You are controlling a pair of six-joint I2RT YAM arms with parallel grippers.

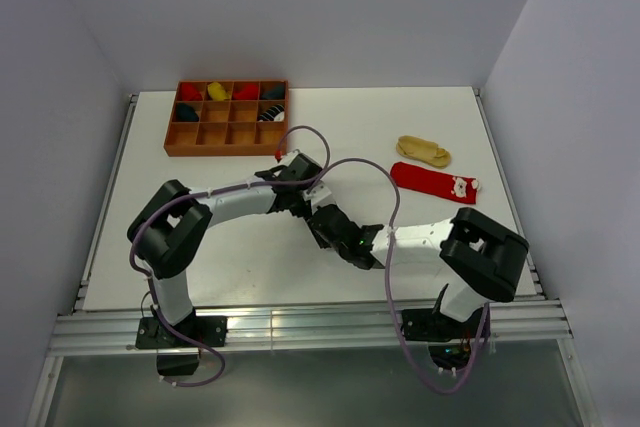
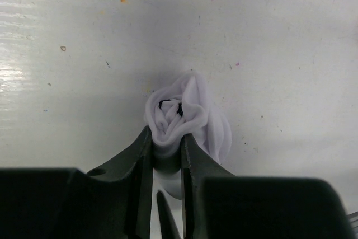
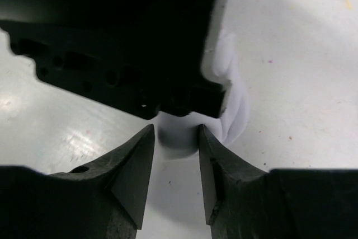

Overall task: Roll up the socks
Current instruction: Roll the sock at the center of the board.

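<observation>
The white sock (image 2: 187, 113) is rolled into a bundle on the table (image 1: 200, 247), mid-table between the arms. The left gripper (image 2: 166, 139) is pinched nearly shut on its near end. The right gripper (image 3: 175, 134) is closing on the roll from the opposite side, jaws still parted. The red sock (image 1: 432, 183) and the tan sock (image 1: 422, 151) lie flat, well apart to the right.

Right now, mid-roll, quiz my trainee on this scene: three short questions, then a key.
1. True or false: the left gripper pinches the rolled white sock.
2. The red sock lies: A in the wooden tray; B on the table; C in the left gripper.
3. How many socks lie on the table with no gripper touching them?
Key: 1 true. 2 B. 3 two, the red sock and the tan sock.
</observation>
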